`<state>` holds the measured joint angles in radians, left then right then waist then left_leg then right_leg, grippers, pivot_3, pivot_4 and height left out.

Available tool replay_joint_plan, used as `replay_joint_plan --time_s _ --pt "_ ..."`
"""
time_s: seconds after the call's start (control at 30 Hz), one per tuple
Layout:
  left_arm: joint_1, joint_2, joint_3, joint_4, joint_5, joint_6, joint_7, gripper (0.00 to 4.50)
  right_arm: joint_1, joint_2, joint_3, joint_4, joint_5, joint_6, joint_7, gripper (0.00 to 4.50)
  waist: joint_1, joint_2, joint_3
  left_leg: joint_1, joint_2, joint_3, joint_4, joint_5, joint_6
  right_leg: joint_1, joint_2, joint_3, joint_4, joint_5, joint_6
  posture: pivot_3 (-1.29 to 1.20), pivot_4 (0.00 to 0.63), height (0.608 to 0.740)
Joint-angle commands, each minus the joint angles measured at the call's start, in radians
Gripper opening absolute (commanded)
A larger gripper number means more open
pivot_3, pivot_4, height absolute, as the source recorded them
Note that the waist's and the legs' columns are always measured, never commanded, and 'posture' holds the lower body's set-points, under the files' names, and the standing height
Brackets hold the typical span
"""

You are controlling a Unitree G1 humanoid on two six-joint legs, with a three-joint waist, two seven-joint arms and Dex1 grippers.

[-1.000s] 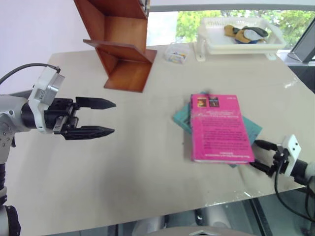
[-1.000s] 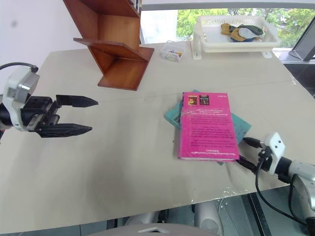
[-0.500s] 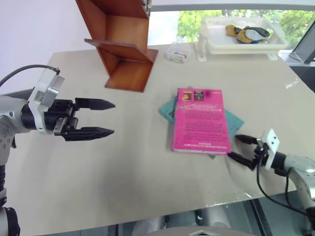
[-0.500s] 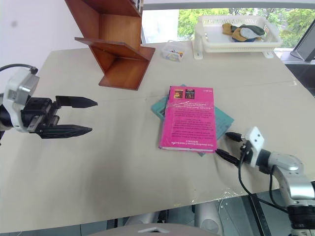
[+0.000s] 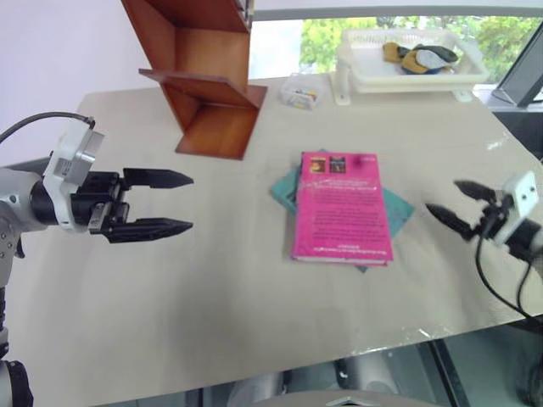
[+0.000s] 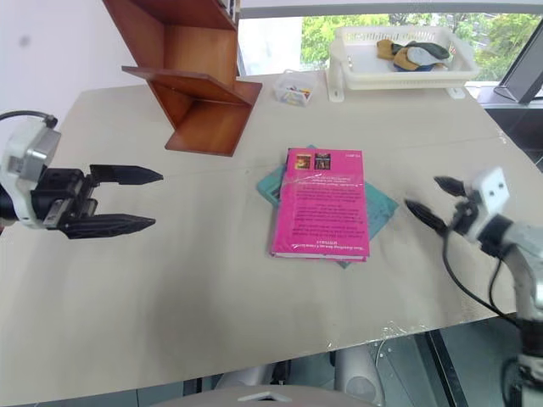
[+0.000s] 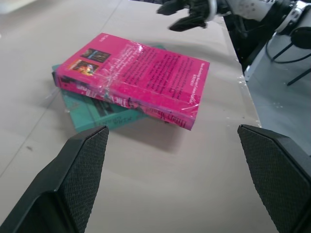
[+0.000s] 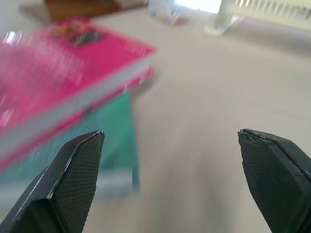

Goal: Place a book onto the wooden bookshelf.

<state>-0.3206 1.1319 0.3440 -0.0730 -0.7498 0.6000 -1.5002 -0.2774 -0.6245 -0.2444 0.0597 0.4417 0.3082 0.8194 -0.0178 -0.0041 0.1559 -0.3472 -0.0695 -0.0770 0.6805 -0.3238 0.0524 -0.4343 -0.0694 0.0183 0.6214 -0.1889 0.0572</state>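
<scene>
In the middle of a pale desk (image 5: 212, 280) lies the book (image 5: 341, 206), a bright pink paperback resting flat on top of a teal book (image 5: 287, 188), its cover up and its two small dark pictures at the end nearer the wooden bookshelf (image 5: 204, 76). That shelf unit stands at the far left of the desk, well apart from the books, with slanted boards that look meant to cradle a leaning book. On the robot's left, the left gripper (image 5: 157, 203) hovers above the desk with its two black fingers spread wide, pointing sideways toward the books but well short of them, holding nothing. On the robot's right, the right gripper (image 5: 458, 206) hangs near the pink book's right edge, not touching it, fingers apart and pointing past the books over bare desk, probably lining up to pinch the cover and pages from the side. A white plastic tray (image 5: 365, 76) holding small items sits at the far right, beside a small clear box (image 5: 303, 91).
</scene>
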Motion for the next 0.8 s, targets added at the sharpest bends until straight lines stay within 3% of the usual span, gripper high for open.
replay_joint_plan --time_s 0.03,0.23,0.8 --pt "-0.024 0.008 0.016 -0.001 0.0 -0.018 0.002 4.46 -0.096 0.059 0.031 0.052 -0.007 0.038 -0.07 4.5 0.003 0.0 0.0 -0.001 0.0 0.0 0.0 0.0 0.0 -0.001 0.0 0.0 0.0 0.0 0.0 0.0 0.15 0.74" --pt "-0.01 0.015 0.041 -0.007 0.0 -0.018 0.007 4.46 -0.266 0.119 0.076 0.24 -0.028 0.06 -0.079 4.5 0.003 0.0 0.0 -0.016 -0.005 -0.003 0.003 0.0 0.0 -0.015 -0.001 -0.003 0.003 0.0 0.0 0.0 0.15 0.74" --pt "0.069 0.011 0.109 -0.067 -0.019 0.004 0.052 4.46 -0.374 0.219 0.201 0.328 -0.079 0.001 0.053 4.5 -0.025 0.0 0.0 -0.015 -0.004 -0.003 0.003 0.0 0.0 -0.014 -0.001 -0.003 0.003 0.0 0.0 0.0 0.15 0.74"
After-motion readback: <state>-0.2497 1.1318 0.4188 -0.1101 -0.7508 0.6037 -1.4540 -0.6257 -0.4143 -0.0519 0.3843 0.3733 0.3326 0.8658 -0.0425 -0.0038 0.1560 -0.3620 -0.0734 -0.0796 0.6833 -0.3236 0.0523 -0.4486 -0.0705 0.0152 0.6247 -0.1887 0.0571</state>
